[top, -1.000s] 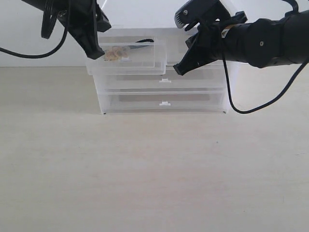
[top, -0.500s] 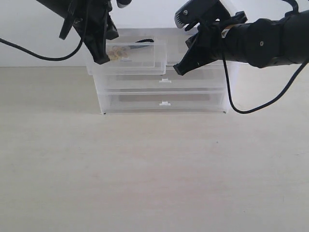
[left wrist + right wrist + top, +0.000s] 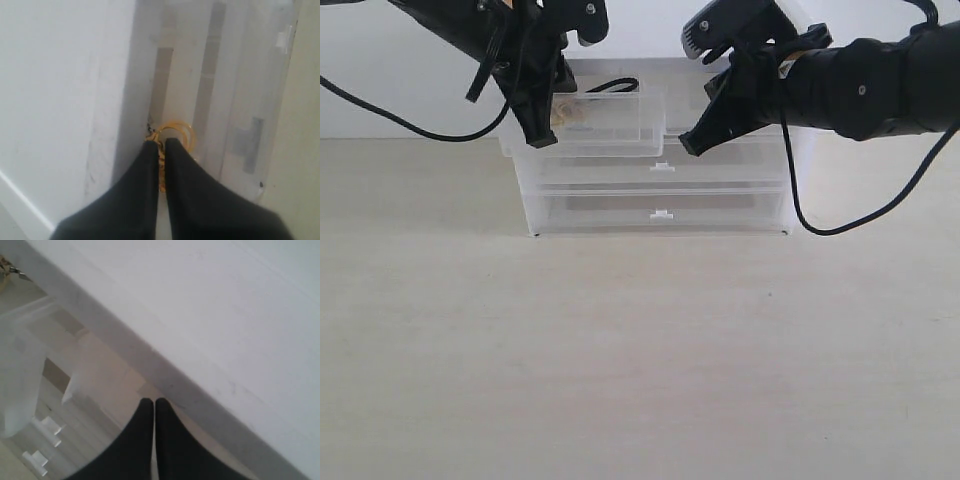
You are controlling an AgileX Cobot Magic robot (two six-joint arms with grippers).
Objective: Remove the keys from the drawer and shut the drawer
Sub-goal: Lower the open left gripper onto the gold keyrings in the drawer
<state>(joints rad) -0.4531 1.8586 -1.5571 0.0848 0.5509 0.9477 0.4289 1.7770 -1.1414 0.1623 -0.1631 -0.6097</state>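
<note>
**Item 1. Left end effector** (image 3: 542,137), black, two-fingered.
- Change: it has dropped and swung inward over the last second, from the drawer's left edge to the keys.
- State: in the left wrist view (image 3: 161,144) the fingers are almost together, with gold metal beyond and beside the tips. Judged not clamped on the keys.
- Meaning: the grasp and the lift out have yet to come.

**Item 2. Keys** (image 3: 173,134), a bunch of gold rings and round gold pieces on a black braided cord.
- Place: still inside the drawer at its left end, seen through the wall in the exterior view (image 3: 567,107).
- The finger now covers more of them than before. The cord trails over the rear rim.

**Item 3. Drawer** (image 3: 610,125), small, half-width, translucent white plastic, left-hand of the top pair.
- State: pulled forward and open, position unchanged. Closing not yet begun.

**Item 4. Right end effector** (image 3: 687,148), black.
- State: fingers pressed together on nothing, as the right wrist view (image 3: 154,401) shows.
- Place: beside the drawer's right corner, in front of the translucent white plastic cabinet (image 3: 720,205). Unmoved.

**Item 5. Pale wood-grain bench** (image 3: 640,350), carrying the cabinet.
</note>
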